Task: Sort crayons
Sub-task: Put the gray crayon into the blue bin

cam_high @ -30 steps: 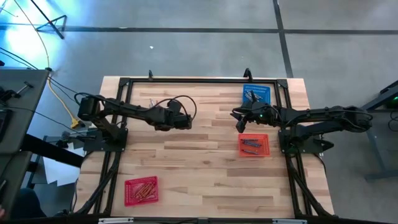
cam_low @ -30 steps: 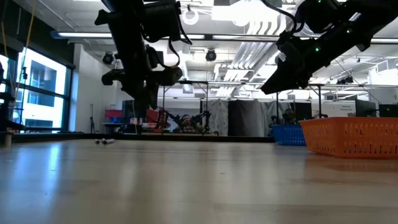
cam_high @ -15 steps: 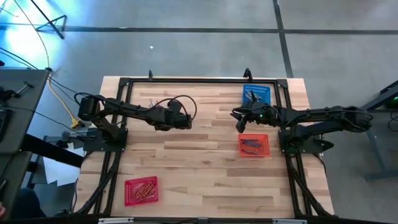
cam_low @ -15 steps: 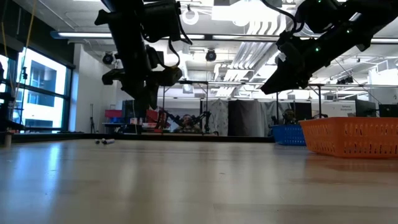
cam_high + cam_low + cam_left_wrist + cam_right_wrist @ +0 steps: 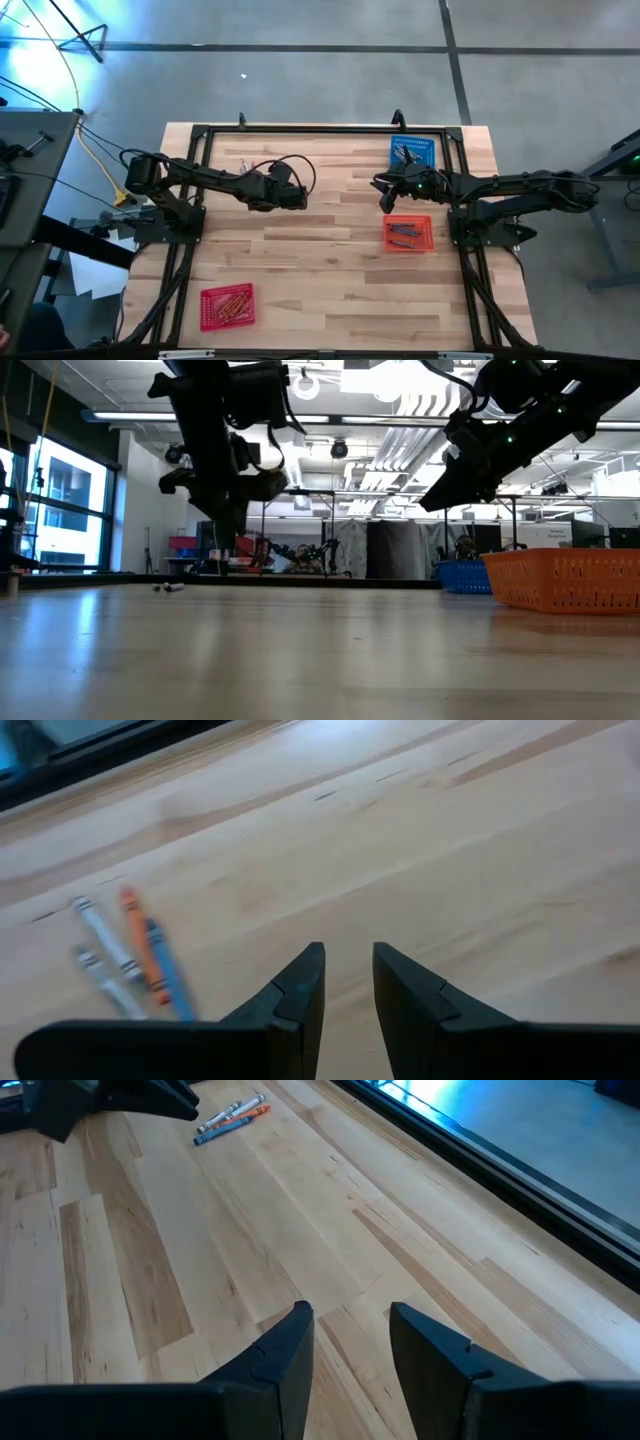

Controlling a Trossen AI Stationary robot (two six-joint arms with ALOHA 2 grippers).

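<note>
Left wrist view shows the left gripper (image 5: 348, 982) with jaws slightly parted, empty, above the table (image 5: 480, 840) near loose crayons (image 5: 130, 960). Right gripper (image 5: 350, 1342) hovers with jaws apart, holding nothing, between the blue basket (image 5: 411, 151) and red basket (image 5: 408, 233).

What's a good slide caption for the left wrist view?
Left gripper, fingers apart and empty, hovers over the wooden table near four loose crayons.
</note>
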